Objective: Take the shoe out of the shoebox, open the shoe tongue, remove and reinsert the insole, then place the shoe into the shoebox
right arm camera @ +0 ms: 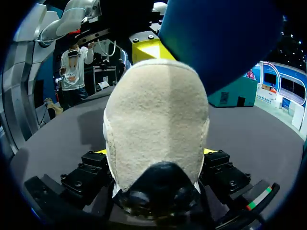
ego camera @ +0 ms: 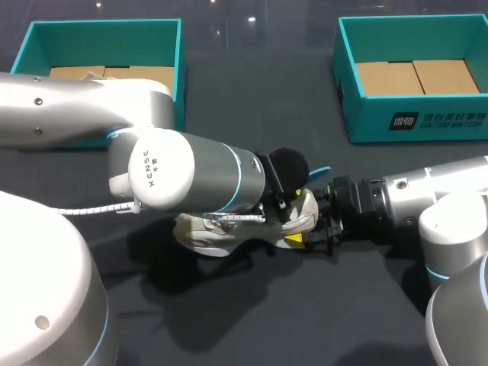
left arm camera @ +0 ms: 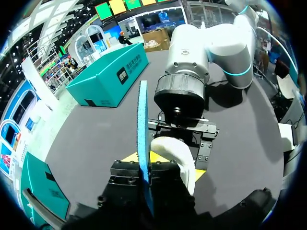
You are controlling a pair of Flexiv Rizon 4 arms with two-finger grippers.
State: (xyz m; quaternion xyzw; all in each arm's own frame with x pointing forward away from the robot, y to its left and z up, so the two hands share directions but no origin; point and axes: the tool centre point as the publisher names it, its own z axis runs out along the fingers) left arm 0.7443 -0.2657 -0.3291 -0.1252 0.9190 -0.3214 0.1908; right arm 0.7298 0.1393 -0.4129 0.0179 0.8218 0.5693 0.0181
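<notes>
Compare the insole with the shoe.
Colour: the insole is blue, the shoe beige. Build: the insole is thin and flat, the shoe bulky. Hold: the insole stands edge-on in the left gripper, the shoe sits in the right gripper. Both are gripped.

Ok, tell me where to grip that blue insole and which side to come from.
I'd pinch the blue insole across its two flat faces, at the end by the shoe. It stands on edge, thin like a blade, so only the faces give the jaws purchase. Come from the side away from the right gripper, which holds the heel, as the left gripper does.
</notes>
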